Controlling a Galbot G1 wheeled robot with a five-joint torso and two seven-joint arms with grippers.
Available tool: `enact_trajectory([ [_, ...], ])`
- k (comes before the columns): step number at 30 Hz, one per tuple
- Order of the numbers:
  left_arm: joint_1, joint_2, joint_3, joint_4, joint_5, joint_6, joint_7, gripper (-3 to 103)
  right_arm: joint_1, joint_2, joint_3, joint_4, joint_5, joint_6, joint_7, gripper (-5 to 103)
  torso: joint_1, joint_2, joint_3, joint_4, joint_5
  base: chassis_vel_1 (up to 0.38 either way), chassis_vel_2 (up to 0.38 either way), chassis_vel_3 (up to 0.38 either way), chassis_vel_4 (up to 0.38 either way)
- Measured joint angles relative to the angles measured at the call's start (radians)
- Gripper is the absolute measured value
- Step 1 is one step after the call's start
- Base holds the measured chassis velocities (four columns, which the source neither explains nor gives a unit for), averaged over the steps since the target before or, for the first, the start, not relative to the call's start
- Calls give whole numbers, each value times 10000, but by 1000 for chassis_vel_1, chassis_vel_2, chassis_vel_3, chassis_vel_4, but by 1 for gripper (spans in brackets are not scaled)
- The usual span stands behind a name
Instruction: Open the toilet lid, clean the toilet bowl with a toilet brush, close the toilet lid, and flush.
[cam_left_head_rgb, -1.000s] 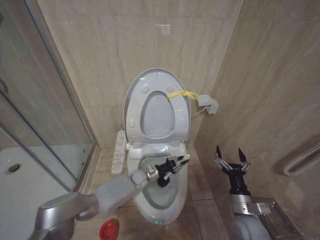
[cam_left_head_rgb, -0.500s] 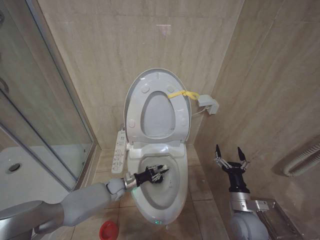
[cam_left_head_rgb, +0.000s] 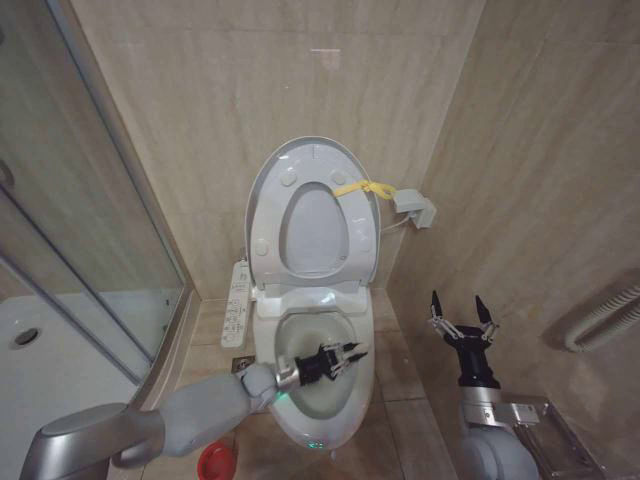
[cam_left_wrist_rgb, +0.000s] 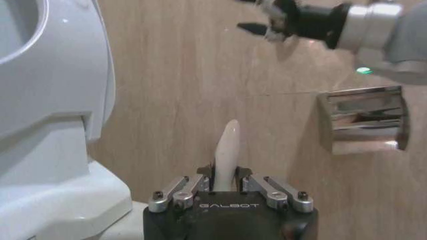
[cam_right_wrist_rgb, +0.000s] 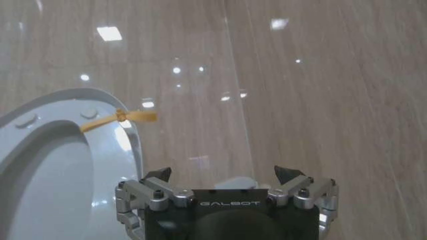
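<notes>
The toilet lid (cam_left_head_rgb: 314, 157) stands raised against the wall with the seat up in front of it, a yellow strap (cam_left_head_rgb: 362, 187) tied at its edge. Below it the toilet bowl (cam_left_head_rgb: 330, 418) is open, a green light on its front. My left gripper (cam_left_head_rgb: 335, 362) is inside the bowl, shut on the toilet brush by its cream-white handle (cam_left_head_rgb: 358, 352) (cam_left_wrist_rgb: 228, 145). The brush's head is hidden under the gripper. In the left wrist view the handle sticks out past my left gripper (cam_left_wrist_rgb: 223, 176). My right gripper (cam_left_head_rgb: 460, 322) (cam_right_wrist_rgb: 223, 175) waits open beside the toilet.
A red holder (cam_left_head_rgb: 217, 462) stands on the floor at the bowl's front left. A control panel (cam_left_head_rgb: 233, 305) flanks the seat. The shower's glass wall (cam_left_head_rgb: 80, 200) and white tray (cam_left_head_rgb: 40, 370) lie to the left. A chrome rack (cam_left_head_rgb: 560, 440) and wall hose (cam_left_head_rgb: 605, 320) are at right.
My left gripper has swept the brush from the left of the bowl toward its front and right. The right arm has stayed put.
</notes>
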Motion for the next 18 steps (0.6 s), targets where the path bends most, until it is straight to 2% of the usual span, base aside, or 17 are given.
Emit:
enact_trajectory([
  [3, -146, -281, -287, -214, -54, 82, -206, 20, 3, -29, 29, 13, 9, -1, 0, 100, 2, -3, 3, -7, 3, 0, 0, 0, 0],
  [5, -498, -563, -453, -404, -231, 105, -246, 20, 213, -64, 17, -172, 19, -34, 2, 100, 1, -1, 1, -29, -3, 0, 0, 0, 0],
  [6, -498, -563, -453, -404, -231, 105, -246, 20, 213, -64, 17, -172, 19, -34, 2, 100, 1, -1, 1, -29, -3, 0, 0, 0, 0],
  [11, -619, -277, 116, 1, -335, 114, -87, 19, 338, -78, -29, -375, 27, -61, 3, 100, 4, -3, 3, -14, 3, -21, -11, -4, -2],
  [12, -566, -180, 291, 51, -209, 89, -127, 19, 117, -76, 25, -180, 42, -31, 2, 100, 3, -3, 3, 6, 6, 58, 49, 20, 19],
  [14, -591, -331, 147, -102, -193, 129, -289, 19, 28, -74, 81, -64, 58, -16, 0, 100, 3, -3, 2, 3, 3, 58, 34, 18, 29],
  [16, -846, -737, -215, -430, -290, 171, -467, 19, 132, -75, 107, -150, 72, -21, 1, 100, 2, -2, 2, -25, -2, 0, 0, 0, 0],
  [18, -950, -804, -308, -438, -341, 167, -436, 19, 245, -78, 81, -279, 72, -29, 1, 100, 1, 0, -1, -28, 0, 5, -28, -16, -3],
])
